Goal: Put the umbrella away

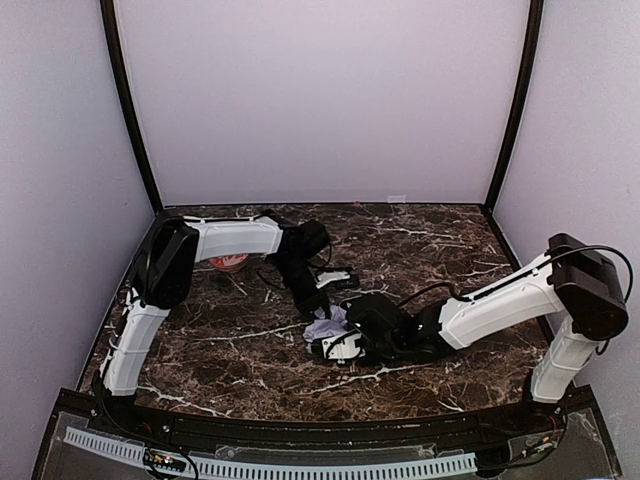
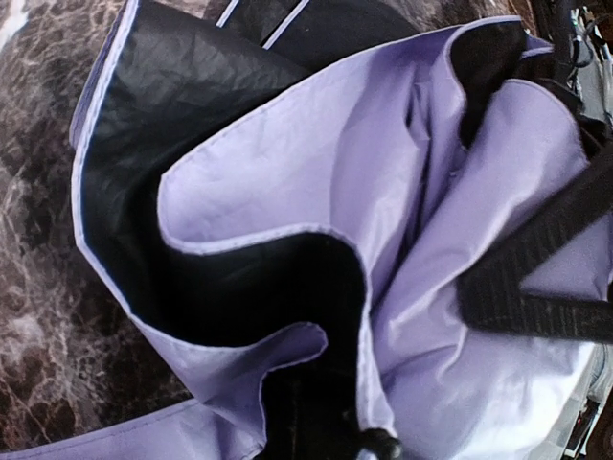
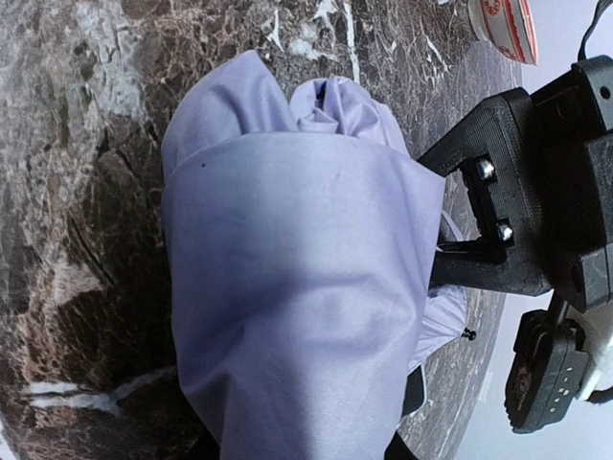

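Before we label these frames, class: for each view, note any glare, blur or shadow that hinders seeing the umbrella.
Top external: even, soft light, but the umbrella is small and half hidden between the arms. Left wrist: fabric fills the frame, washed out to white at lower right, strap slightly soft. Right wrist: lavender cloth blurred close up, table veins sharper, bright wall top right.

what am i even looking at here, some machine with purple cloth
Two white robot arms are bolted to a dark marble table. One picture looks down from above; the other two come from cameras on each arm's wrist. The cloth is a folded lavender umbrella with a black underside. Both arms meet at it mid-table: the left tool is shut, apparently pinching the fabric, and the right tool is closed around the bundle. A small red-patterned bowl sits behind the left arm.
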Action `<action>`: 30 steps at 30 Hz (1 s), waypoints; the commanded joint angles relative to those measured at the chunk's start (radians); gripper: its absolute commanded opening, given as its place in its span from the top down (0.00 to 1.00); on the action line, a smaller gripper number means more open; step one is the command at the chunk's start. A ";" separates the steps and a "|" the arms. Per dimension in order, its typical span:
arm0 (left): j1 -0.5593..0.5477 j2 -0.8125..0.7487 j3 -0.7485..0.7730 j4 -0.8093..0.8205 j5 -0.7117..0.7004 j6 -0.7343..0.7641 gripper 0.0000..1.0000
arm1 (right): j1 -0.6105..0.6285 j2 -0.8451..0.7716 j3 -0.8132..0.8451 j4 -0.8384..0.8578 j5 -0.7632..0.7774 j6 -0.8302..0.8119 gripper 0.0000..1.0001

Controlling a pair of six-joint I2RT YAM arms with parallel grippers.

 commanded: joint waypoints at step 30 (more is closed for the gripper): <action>0.000 -0.128 -0.156 0.387 -0.190 -0.051 0.77 | -0.026 0.084 -0.060 0.251 -0.366 0.341 1.00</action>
